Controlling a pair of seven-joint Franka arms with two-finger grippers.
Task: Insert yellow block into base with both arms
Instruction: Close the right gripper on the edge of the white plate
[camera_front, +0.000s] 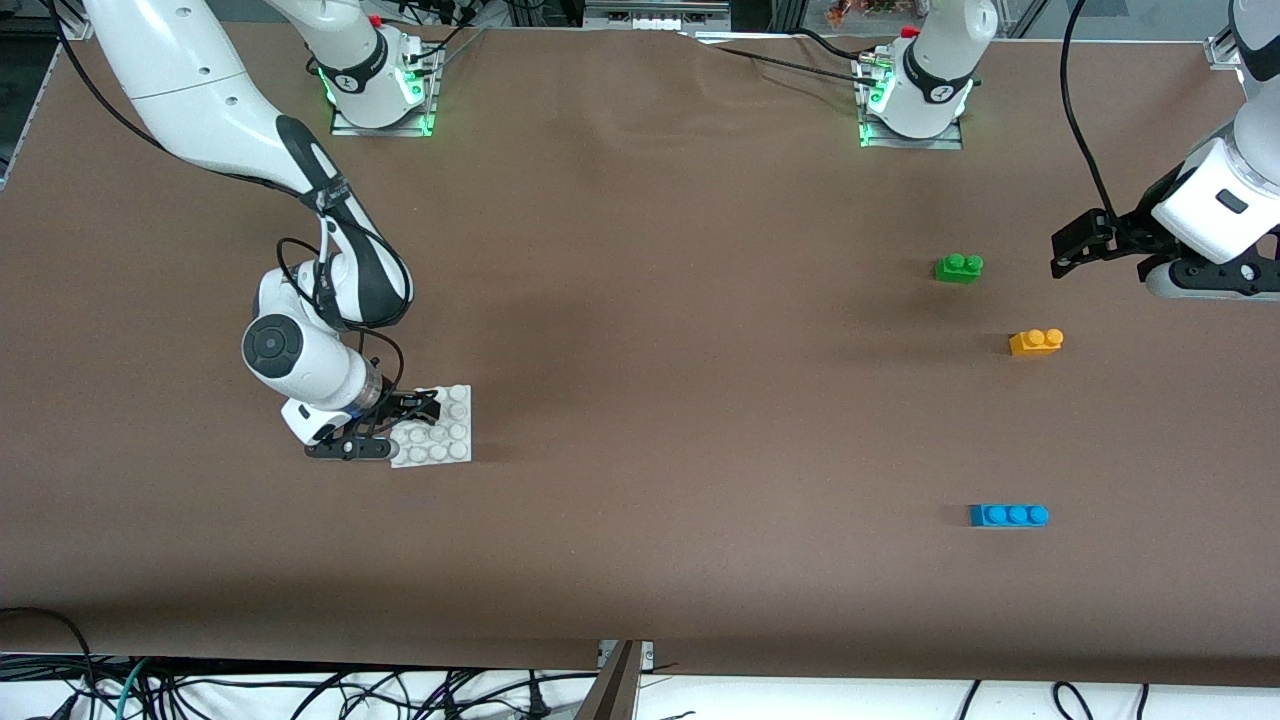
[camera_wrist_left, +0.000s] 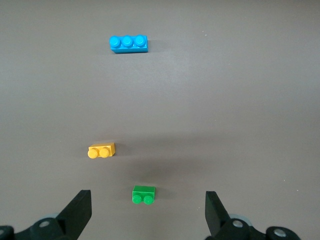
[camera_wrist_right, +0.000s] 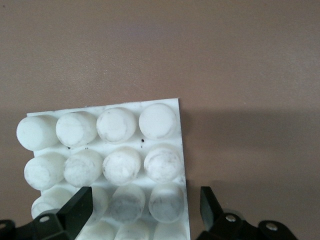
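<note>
Nearest the front camera we see the blue three-stud brick (camera_front: 1008, 515) on the brown counter (camera_front: 640, 300), at the left arm's end. Farther from the camera, at the right arm's end, lies the white base (camera_front: 442, 432), flat with its studs up. The right gripper (camera_front: 392, 425) is down at the edge of the base, one finger over the studs and the other off the edge above the counter; its fingers are apart and grip nothing that we can see. The right arm bends down from its mount, wrist tipped low toward the plate.

Farther still sits the yellow block (camera_front: 1036, 342), studs up, its long axis running along the counter's length. The green two-stud brick (camera_front: 958, 267) lies a little farther again. The left gripper (camera_front: 1080, 240) hangs in the air over the counter near the green brick, fingers spread wide and holding nothing. We can read no writing on the bricks.
</note>
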